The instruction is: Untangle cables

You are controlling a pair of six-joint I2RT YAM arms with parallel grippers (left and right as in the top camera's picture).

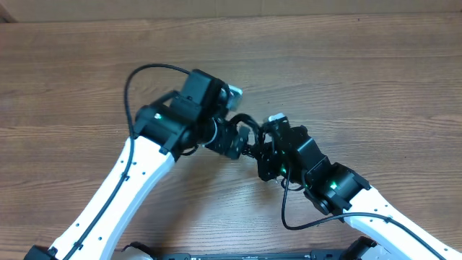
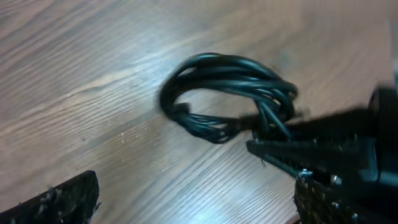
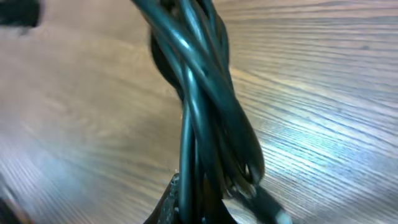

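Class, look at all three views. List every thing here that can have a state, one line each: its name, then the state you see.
cables: tangled together in one looped bundle, not separated, pinched at one side by the right claw.
left claw: open, fingers wide apart, holding nothing, just short of the bundle.
right claw: shut on the cables.

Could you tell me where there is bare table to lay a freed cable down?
Free: the table along its far edge and right side. Crowded: the middle, where the left tool and right tool meet at the cables.
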